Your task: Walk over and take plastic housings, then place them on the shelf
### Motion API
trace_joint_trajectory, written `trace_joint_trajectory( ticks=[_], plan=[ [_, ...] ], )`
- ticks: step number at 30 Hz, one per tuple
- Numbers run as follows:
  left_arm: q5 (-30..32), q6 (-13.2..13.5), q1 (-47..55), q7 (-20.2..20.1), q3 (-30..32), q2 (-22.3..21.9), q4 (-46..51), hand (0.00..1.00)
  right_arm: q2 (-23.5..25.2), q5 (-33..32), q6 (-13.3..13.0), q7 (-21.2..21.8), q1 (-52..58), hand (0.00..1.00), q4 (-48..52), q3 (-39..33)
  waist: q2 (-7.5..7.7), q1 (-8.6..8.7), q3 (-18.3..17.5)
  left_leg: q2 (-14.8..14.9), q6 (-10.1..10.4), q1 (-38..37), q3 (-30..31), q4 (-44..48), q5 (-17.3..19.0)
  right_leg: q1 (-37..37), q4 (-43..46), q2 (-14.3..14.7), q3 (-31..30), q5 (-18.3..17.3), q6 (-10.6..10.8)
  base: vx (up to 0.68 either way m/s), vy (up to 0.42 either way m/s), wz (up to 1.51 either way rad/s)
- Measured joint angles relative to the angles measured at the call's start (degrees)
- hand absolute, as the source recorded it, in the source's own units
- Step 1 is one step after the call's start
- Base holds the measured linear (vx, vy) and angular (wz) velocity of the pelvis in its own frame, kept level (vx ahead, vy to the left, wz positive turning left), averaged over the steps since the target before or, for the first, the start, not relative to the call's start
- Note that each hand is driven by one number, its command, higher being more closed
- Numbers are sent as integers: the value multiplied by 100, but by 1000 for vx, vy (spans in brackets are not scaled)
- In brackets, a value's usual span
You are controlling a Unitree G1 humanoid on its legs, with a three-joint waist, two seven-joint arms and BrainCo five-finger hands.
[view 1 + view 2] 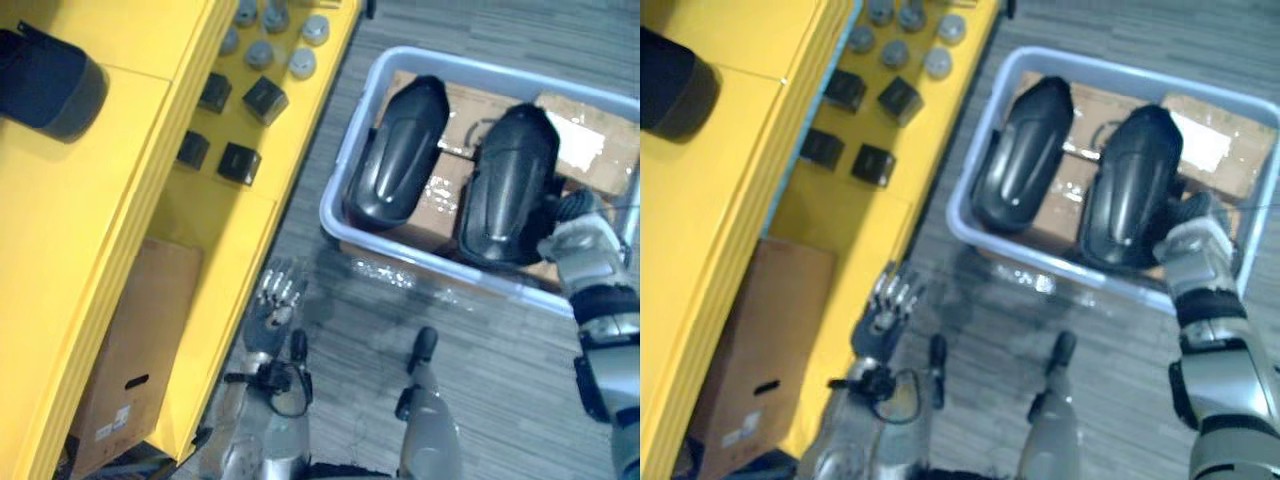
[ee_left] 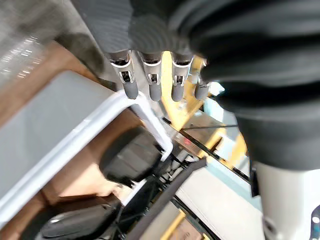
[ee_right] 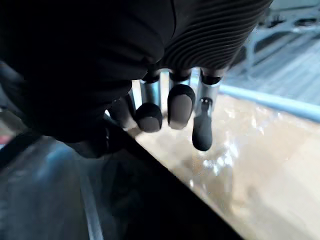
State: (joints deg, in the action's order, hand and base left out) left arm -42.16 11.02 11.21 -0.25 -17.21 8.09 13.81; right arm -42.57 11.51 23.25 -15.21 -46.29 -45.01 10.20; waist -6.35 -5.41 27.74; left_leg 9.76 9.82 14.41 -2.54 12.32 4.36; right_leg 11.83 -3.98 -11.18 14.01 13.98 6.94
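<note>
Two black plastic housings lie side by side on cardboard in a pale blue-grey bin (image 1: pixel 352 140) on the floor: the left housing (image 1: pixel 398 152) and the right housing (image 1: pixel 508 185). My right hand (image 1: pixel 580 245) is at the right housing's near right edge. In the right wrist view its fingers (image 3: pixel 177 107) are closed on the edge of that housing (image 3: pixel 75 200). My left hand (image 1: pixel 275 300) hangs low beside the yellow shelf, its fingers (image 2: pixel 152 80) straight. Another dark rounded housing (image 1: pixel 45 80) rests on the top yellow shelf board.
The yellow shelf (image 1: pixel 130 180) runs along the left. Its lower board carries small black blocks (image 1: pixel 240 160) and grey round caps (image 1: pixel 302 62). A brown cardboard box (image 1: pixel 130 360) stands on it. Grey floor lies between shelf and bin.
</note>
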Motion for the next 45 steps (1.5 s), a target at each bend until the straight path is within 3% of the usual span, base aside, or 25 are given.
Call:
trace_joint_trajectory(
  ticks=[4,5,7,11,18,21,25,27,30,34,37,40,45],
  plan=[
    [2,-175,-20,18,105,77,62,0,150,1,-37,-243,269,100,388,-292,152,1,-89,39,25,-68,-38,-67,-26,-31,-34,43,-3,2,-1,22,-22,-4],
    [-2,-313,-66,13,129,75,67,0,295,-3,-45,-370,449,100,631,-575,164,5,-94,52,26,-175,-40,-91,-25,-130,-41,55,3,2,-1,29,-9,-6],
    [7,-888,-48,1,326,89,105,0,810,78,-213,-967,993,100,1235,-864,283,13,-369,74,24,-447,-153,-231,-11,-267,-45,70,12,-34,-5,49,-10,-15],
    [221,-1414,-86,-3,507,307,179,0,1166,187,-359,-1330,1456,100,1549,-905,494,35,-805,88,28,-668,-284,-238,46,-391,-47,72,8,-64,-10,29,-2,-14],
    [434,-2206,-363,-73,592,529,171,0,1318,459,-633,-1503,1698,100,1813,-913,617,135,-1352,179,81,-1091,-419,-314,100,-680,-78,138,10,-264,-21,-4,-15,-10],
    [449,-2419,-720,-67,581,527,-24,0,1324,516,-765,-1527,1703,100,1812,-924,617,167,-1478,230,110,-1285,-463,-417,90,-797,-100,191,5,-303,-18,24,-34,-9],
    [446,-2684,-1323,-20,562,533,-587,0,1331,654,-1167,-1734,1652,100,1885,-951,639,182,-1616,322,164,-1521,-606,-612,59,-842,-96,287,-43,-244,-52,40,-43,-16],
    [481,-2835,-1738,11,506,533,-1219,0,1335,743,-1410,-1812,1617,100,2113,-969,652,280,-1636,341,172,-1667,-678,-703,53,-904,-54,320,-57,-224,-54,46,-18,-18],
    [571,-3174,-2154,10,488,533,-1953,0,1352,958,-2018,-1896,1608,100,2489,-968,710,343,-1708,335,171,-1848,-896,-796,53,-896,-54,340,-159,-172,-44,29,11,-28],
    [727,-3317,-2507,26,474,550,-2578,0,1439,1011,-2550,-1925,1601,100,2847,-957,828,477,-1785,302,161,-1882,-925,-786,59,-892,-58,316,-194,-123,-56,-13,11,-9],
    [746,-3372,-2709,64,466,593,-2961,0,1618,1019,-2921,-1853,1591,100,2985,-851,884,482,-1821,288,149,-1962,-1042,-761,71,-889,-109,314,-325,-93,-79,-68,4,-19],
    [740,-3379,-2848,207,465,610,-3244,0,1704,1017,-3111,-1730,1592,100,3054,-671,883,512,-1822,279,162,-1994,-1067,-767,63,-885,-111,312,-342,-124,-103,-74,-12,-8],
    [698,-3375,-3034,323,307,602,-3605,0,1863,1017,-3196,-1466,1608,100,3052,-437,858,583,-1836,298,200,-2024,-1067,-793,43,-894,-111,334,-338,-175,-126,-24,-11,-2]
  ],
)
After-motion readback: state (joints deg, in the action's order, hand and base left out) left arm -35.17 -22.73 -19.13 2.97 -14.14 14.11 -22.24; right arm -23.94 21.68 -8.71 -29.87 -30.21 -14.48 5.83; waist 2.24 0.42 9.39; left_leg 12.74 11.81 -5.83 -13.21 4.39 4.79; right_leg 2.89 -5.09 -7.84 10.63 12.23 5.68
